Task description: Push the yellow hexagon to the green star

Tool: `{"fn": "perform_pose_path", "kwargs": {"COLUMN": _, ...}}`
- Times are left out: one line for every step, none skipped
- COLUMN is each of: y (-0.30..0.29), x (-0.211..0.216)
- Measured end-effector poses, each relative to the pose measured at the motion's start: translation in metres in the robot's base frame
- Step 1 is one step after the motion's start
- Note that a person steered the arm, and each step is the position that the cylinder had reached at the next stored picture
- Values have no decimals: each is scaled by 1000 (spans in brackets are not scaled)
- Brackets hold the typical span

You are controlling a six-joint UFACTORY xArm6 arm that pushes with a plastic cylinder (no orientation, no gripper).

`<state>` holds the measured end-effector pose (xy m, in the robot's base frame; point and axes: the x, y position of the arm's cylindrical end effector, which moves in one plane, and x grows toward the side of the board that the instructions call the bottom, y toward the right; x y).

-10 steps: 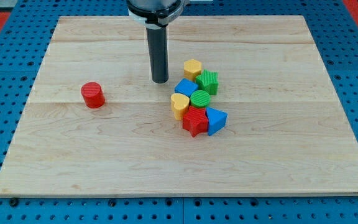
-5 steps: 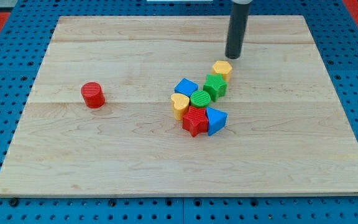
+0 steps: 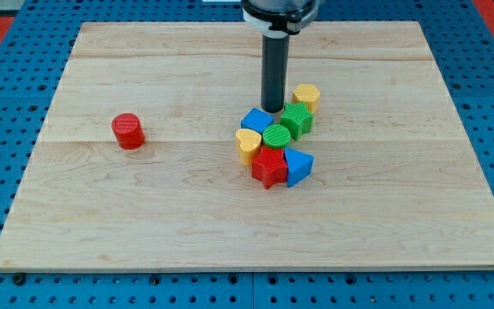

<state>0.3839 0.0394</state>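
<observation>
- The yellow hexagon [image 3: 306, 95] touches the green star [image 3: 297, 118], at its far right.
- My tip [image 3: 272, 109] sits just left of the star.
- No jaws here, so no jaw state.
- The push is still to come; next, shove the hexagon right.

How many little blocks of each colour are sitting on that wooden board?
Red: 2, the cylinder and the star
Blue: 2, one and another
Green: 2, the star and the round one
Yellow: 2, the hexagon and the heart
Total: 8
</observation>
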Motion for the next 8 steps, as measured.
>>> {"fn": "perform_pose_path", "kwargs": {"y": 19, "x": -3}}
{"fn": "perform_pose_path", "kwargs": {"y": 12, "x": -24}}
{"fn": "perform_pose_path", "kwargs": {"y": 0, "x": -41}}
{"fn": "perform_pose_path", "kwargs": {"y": 38, "x": -44}}
{"fn": "perform_pose_path", "kwargs": {"y": 80, "x": -27}}
{"fn": "perform_pose_path", "kwargs": {"y": 88, "x": 9}}
{"fn": "perform_pose_path", "kwargs": {"y": 88, "x": 22}}
{"fn": "perform_pose_path", "kwargs": {"y": 97, "x": 19}}
